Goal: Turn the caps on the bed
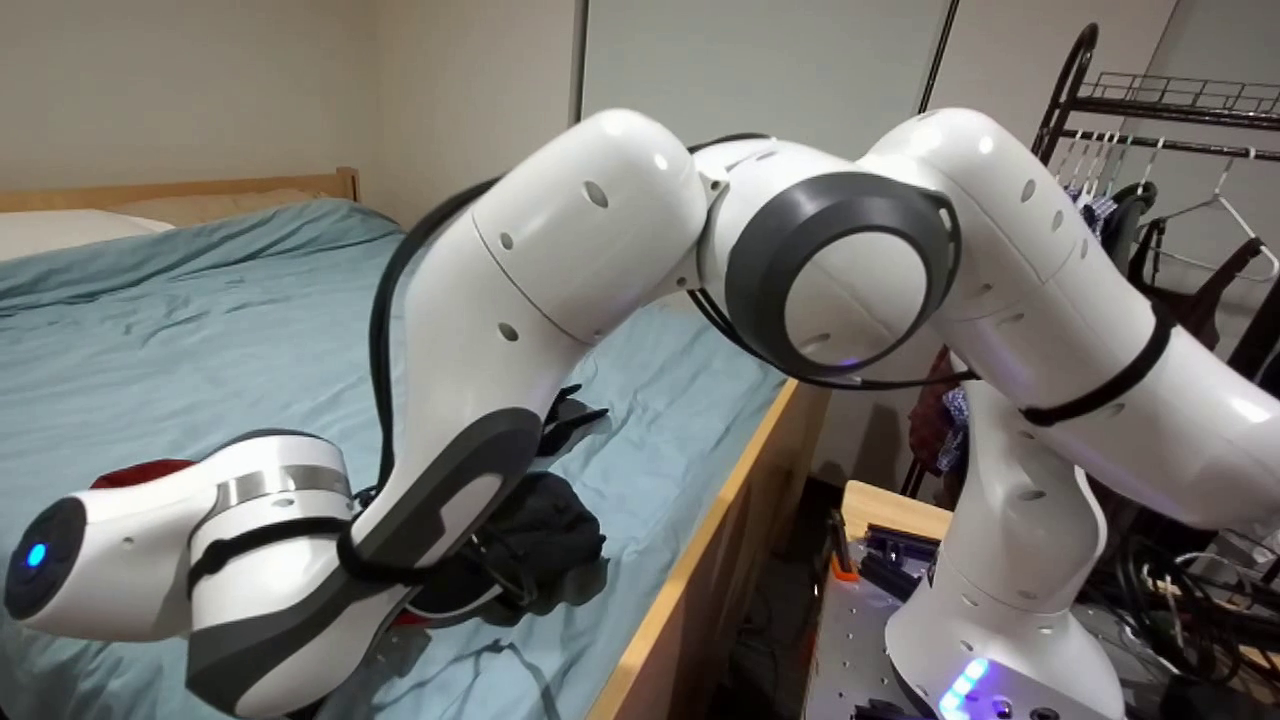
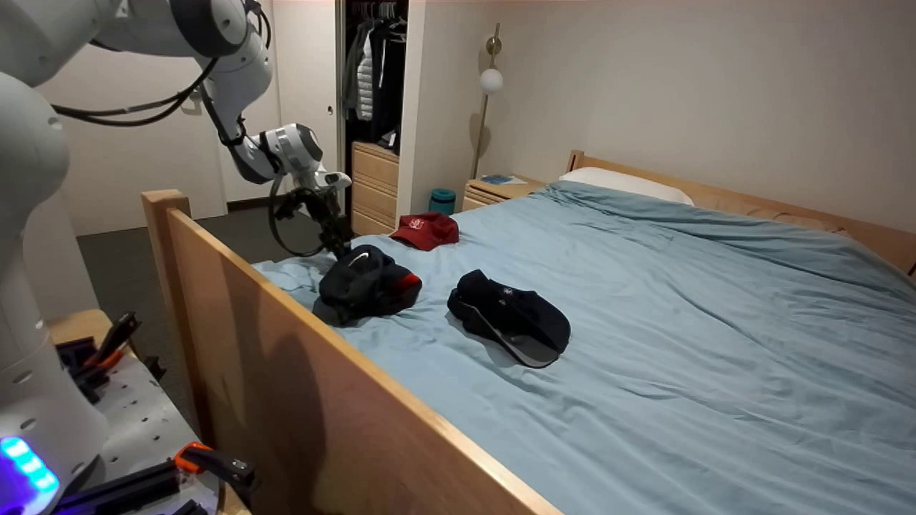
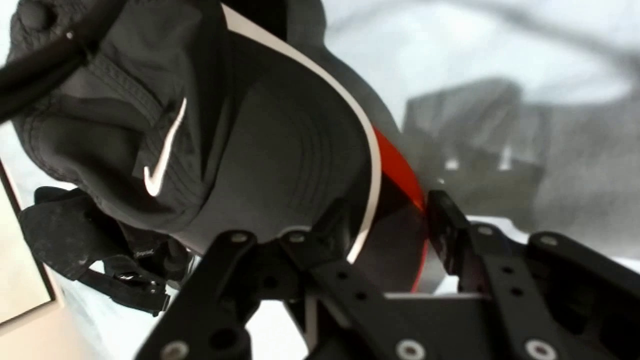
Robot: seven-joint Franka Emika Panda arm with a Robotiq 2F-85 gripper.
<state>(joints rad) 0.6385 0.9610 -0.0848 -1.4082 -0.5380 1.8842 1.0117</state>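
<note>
The swoosh cap [image 3: 295, 150] was charcoal black, its swoosh [image 3: 165, 155] white, its brim trim [image 3: 375, 160] cream-white, with a bright red strip [image 3: 399, 167] beyond that trim. A grey-brimmed cap [image 2: 512, 311] had a black crown [image 2: 540, 313]; a deep red cap [image 2: 429, 232] bore a whitish emblem [image 2: 417, 224]. The claw [image 3: 387, 220] was black, dotted with silver screw heads [image 3: 410, 349]. The arm [image 1: 540, 240] was white with dark grey panels [image 1: 515, 435] and a blue light [image 1: 36, 555]. The bedcover [image 2: 680, 343] was plain pale blue, the pillow [image 2: 630, 184] white, the footboard [image 2: 401, 458] tan wood. 2 clamps [image 2: 227, 468] were black and orange.
</note>
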